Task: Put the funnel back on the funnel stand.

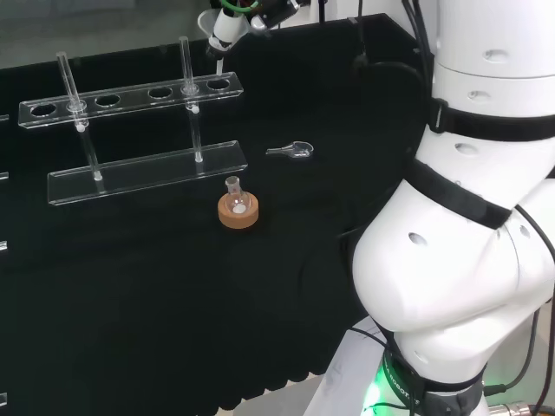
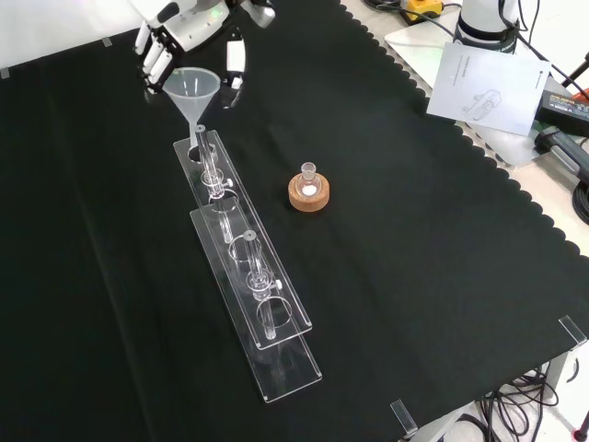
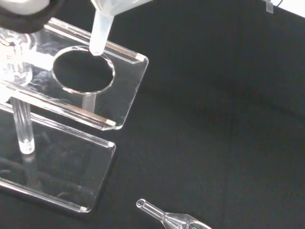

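A black cloth with a scalloped edge covers the tabletop [image 2: 442,276]. Past that edge in the front view lie a white printed sheet [image 2: 488,87] and some cables.

On the cloth stands a clear acrylic funnel stand [image 2: 244,276], with a base plate, two posts and an upper rail with round holes. Beside it a small round-bottomed flask [image 1: 235,202] sits on a cork ring [image 1: 238,213]. A small glass piece [image 1: 293,151] lies apart on the cloth.

The robot hand [image 2: 184,28] hangs over the stand's far end in the front view, its fingers curled about the rim of the clear funnel [image 2: 193,92]. The funnel is upright, and in the wrist view its stem tip lies at the edge of the rail's end hole [image 3: 83,69].
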{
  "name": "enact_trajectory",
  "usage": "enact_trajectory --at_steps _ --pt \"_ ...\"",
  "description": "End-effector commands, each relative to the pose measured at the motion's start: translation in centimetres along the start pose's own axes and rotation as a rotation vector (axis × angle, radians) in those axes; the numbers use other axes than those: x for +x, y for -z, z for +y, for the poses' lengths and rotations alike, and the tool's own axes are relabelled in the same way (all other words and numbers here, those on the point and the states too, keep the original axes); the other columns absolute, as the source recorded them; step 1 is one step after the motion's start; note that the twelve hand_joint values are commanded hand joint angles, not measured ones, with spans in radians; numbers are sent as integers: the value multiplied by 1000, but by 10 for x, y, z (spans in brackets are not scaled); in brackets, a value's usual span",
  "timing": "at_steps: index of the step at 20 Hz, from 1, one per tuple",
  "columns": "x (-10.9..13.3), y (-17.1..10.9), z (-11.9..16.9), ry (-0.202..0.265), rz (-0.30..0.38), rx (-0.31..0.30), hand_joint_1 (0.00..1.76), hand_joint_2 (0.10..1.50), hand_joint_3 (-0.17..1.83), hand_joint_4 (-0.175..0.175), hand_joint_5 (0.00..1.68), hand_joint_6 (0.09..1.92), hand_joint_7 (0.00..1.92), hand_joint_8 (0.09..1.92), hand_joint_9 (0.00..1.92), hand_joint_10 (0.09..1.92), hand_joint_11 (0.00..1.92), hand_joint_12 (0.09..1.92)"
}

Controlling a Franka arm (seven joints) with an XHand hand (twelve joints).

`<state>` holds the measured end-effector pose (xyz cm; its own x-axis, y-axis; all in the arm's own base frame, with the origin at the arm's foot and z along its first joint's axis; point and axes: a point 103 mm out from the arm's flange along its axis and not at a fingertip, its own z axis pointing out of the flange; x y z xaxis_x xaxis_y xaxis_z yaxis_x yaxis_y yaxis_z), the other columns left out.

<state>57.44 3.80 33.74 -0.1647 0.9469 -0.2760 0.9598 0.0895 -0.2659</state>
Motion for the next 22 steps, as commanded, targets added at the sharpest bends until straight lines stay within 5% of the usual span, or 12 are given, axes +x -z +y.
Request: enact_trajectory --at_steps 1,19,22 --pt "-6 -15 11 7 -2 32 815 707 505 -30 635 647 816 688 1284 326 745 1142" --pt "17 -50 29 37 -19 94 814 704 507 -30 632 650 782 684 1226 309 745 1140" --pt "18 -53 28 56 3 86 785 698 494 -29 559 618 607 726 1025 323 703 1158"
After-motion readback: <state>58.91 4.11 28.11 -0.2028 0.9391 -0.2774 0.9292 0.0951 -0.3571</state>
